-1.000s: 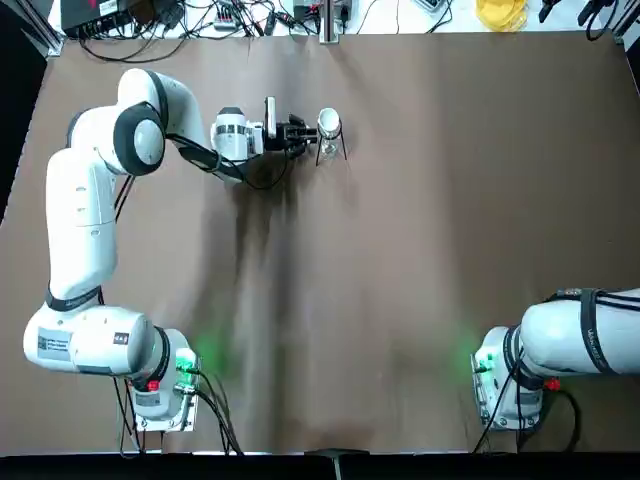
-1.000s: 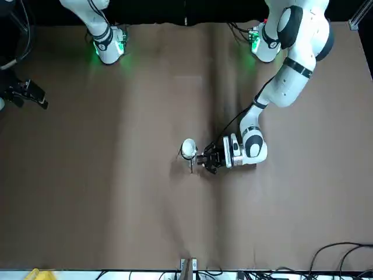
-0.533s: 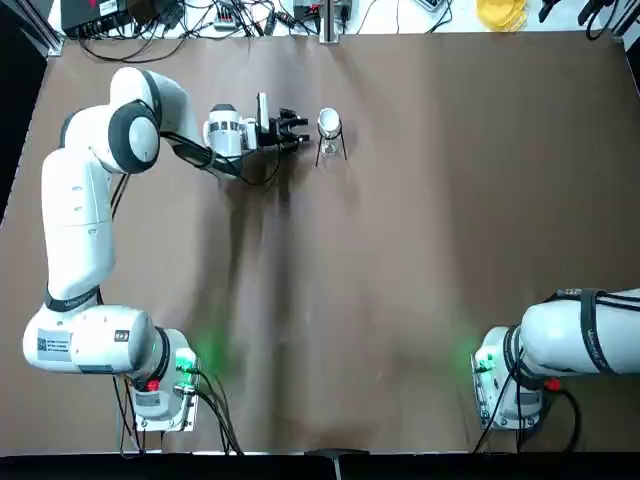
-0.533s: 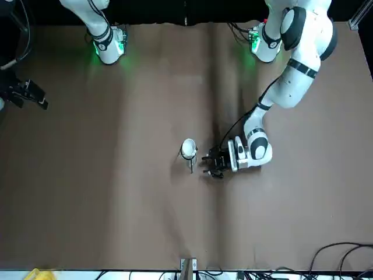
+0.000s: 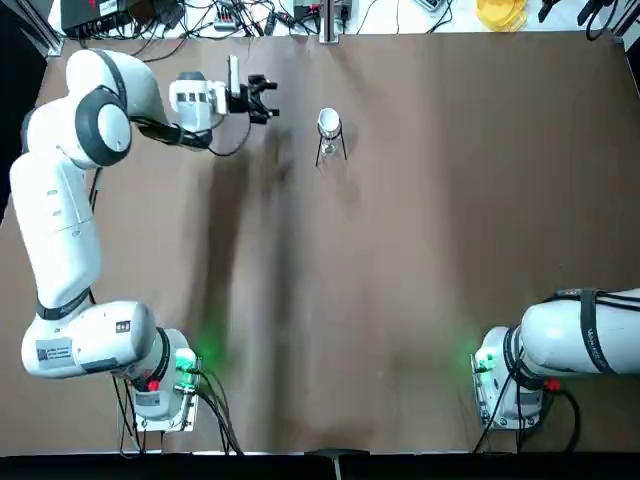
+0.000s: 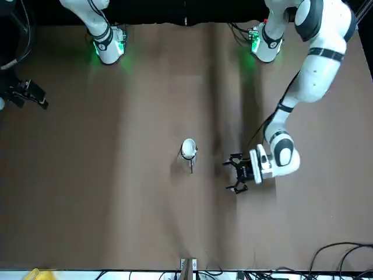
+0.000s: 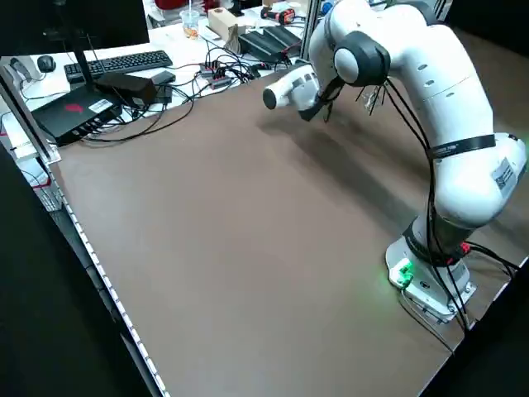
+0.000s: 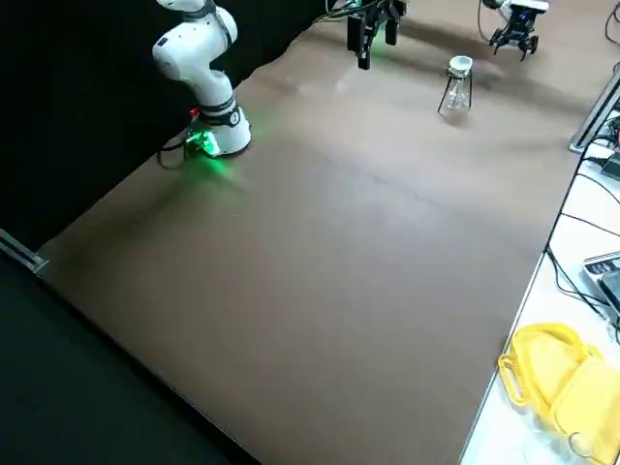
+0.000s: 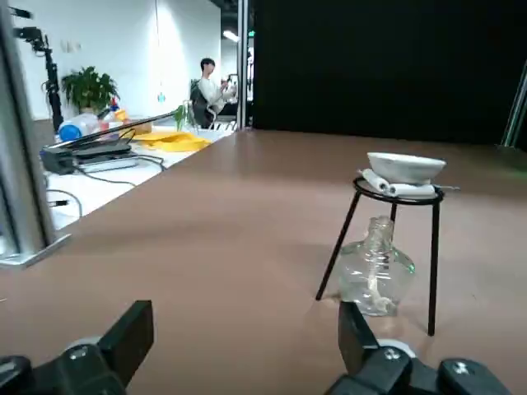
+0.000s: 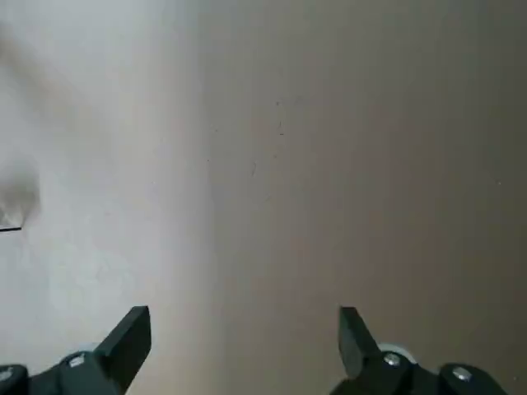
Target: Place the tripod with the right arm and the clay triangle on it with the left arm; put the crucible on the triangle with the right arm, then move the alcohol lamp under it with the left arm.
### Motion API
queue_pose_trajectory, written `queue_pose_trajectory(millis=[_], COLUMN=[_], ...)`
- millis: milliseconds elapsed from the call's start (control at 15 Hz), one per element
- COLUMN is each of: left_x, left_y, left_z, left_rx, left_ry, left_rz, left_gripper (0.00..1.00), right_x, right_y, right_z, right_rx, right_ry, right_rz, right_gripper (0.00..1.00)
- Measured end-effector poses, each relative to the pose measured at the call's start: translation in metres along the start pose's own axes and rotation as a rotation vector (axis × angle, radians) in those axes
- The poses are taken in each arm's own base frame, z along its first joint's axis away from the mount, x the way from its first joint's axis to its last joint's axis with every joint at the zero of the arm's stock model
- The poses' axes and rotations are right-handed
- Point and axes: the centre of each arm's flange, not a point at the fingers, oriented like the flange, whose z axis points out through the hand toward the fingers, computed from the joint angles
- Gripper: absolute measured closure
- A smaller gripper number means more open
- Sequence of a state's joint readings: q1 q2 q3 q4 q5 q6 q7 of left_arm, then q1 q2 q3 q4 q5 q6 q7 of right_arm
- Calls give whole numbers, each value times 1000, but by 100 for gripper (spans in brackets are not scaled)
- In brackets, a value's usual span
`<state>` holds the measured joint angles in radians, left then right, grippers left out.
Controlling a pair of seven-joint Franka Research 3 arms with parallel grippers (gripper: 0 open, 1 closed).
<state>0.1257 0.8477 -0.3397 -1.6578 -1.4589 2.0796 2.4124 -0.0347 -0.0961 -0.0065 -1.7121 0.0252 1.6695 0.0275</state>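
The black wire tripod (image 5: 331, 146) (image 9: 339, 247) stands at the far middle of the table. On its ring lies the white clay triangle (image 9: 387, 186), and the white crucible (image 5: 328, 122) (image 9: 406, 167) (image 6: 188, 147) sits on that. Between the legs, on the table, stands the clear glass alcohol lamp (image 9: 375, 276). My left gripper (image 5: 262, 98) (image 6: 235, 173) (image 9: 245, 325) hovers open and empty to the left of the tripod, a short gap away, pointing at it. My right gripper (image 10: 244, 325) is open over bare table, and the right arm (image 5: 570, 345) is folded back by its base.
Cables and electronics (image 5: 200, 15) line the far edge, along with a metal post (image 5: 328, 22) and a yellow object (image 5: 500, 12) (image 8: 552, 373). Brown table stretches between the tripod and both arm bases (image 5: 160, 385).
The left gripper has pulled back from right beside the tripod, to the left and toward the far edge. Tripod, crucible and right arm have not moved.
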Motion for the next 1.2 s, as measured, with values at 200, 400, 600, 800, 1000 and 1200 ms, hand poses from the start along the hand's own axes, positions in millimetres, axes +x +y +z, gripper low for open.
queue_pose_trajectory(millis=[200,400,600,800,1000,1200], left_x=[29,65,106,146,181,223], left_y=[-16,-29,-39,-42,-40,-34], left_z=[-35,-71,-99,-113,-126,-143], left_rx=[0,-17,-26,7,93,214], left_ry=[-69,-196,-353,-504,-625,-750], left_rz=[-66,-99,-123,-230,-374,-470], left_gripper=[1,0,0,0,0,0], right_x=[0,-1,-4,-5,-5,-6], right_y=[1,2,2,2,3,3], right_z=[0,2,6,9,10,8], right_rx=[-4,-14,-16,-16,-16,-16], right_ry=[-2,-13,-42,-50,-52,-49], right_rz=[0,-3,-3,-2,-1,0], right_gripper=[0,0,0,0,0,0])
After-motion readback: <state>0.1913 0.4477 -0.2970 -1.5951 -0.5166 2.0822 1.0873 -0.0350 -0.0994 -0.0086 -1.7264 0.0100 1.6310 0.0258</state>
